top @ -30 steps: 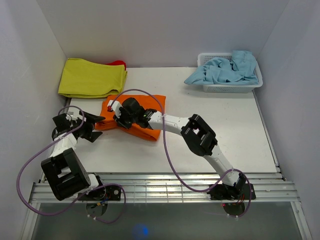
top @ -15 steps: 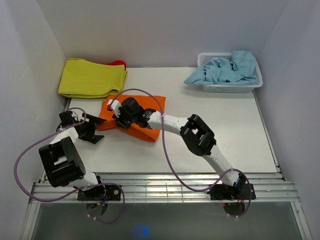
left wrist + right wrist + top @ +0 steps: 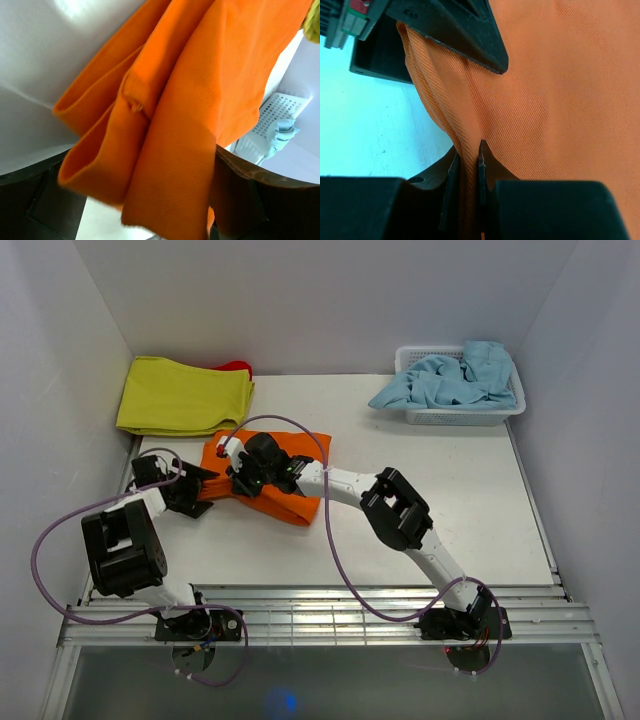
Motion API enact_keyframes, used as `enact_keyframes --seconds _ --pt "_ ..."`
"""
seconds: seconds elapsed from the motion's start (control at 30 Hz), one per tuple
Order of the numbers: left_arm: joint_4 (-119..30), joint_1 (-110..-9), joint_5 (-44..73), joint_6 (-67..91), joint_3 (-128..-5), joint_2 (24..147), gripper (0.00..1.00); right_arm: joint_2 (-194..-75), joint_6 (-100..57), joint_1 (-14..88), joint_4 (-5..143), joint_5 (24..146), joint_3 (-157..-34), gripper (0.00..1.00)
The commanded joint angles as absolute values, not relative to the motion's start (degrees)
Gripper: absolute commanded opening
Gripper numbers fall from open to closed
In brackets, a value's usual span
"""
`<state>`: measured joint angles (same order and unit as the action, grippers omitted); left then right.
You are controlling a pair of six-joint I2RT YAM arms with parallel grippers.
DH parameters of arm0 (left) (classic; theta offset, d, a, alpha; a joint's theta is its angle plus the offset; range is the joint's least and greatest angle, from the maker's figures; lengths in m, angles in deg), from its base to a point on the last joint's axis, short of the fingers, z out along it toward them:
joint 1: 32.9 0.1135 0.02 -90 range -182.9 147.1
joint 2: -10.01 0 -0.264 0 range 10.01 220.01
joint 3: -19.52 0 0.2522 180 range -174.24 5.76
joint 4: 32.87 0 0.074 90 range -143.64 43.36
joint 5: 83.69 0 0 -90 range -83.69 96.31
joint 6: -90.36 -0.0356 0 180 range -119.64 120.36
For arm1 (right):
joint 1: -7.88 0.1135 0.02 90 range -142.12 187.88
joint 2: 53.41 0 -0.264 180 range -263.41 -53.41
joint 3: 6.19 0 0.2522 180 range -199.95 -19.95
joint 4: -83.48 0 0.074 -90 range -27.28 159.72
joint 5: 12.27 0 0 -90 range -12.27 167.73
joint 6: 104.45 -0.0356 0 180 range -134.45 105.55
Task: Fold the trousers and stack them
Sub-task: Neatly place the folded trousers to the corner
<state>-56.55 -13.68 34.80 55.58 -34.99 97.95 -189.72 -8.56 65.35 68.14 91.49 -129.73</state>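
Evidently mid-fold: the trousers (image 3: 300,508) lie partly folded, left of centre on the table (image 3: 480,480), just short of the yellow-green cloth (image 3: 185,395). The right gripper (image 3: 468,152) has its jaws pinched tight on a raised ridge of orange fabric near the left edge, likely to keep the layers together. The left gripper (image 3: 196,488) sits at that same edge, jaws spread with the layered hem between them, not pinching. It is probably placed for a second hold, so the fold carries evenly.
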Motion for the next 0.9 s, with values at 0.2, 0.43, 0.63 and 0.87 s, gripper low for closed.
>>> enact_keyframes --seconds 0.2,0.43,0.63,0.87 --pt "-44.3 -14.7 33.3 56.0 -34.5 102.1 0.81 -185.2 -14.0 65.5 73.9 96.7 -128.9 0.08" --pt "-38.2 -15.2 37.2 55.2 -33.2 102.7 0.58 -181.7 -16.0 65.4 76.7 99.1 -123.6 0.08" --pt "-34.5 -17.3 42.4 52.7 -31.9 97.6 0.00 -172.9 -16.6 62.0 75.0 102.0 -116.3 0.62" --pt "-33.3 -30.0 35.9 39.8 -39.0 93.1 0.00 -157.1 -17.5 47.8 69.8 108.8 -102.1 0.88"
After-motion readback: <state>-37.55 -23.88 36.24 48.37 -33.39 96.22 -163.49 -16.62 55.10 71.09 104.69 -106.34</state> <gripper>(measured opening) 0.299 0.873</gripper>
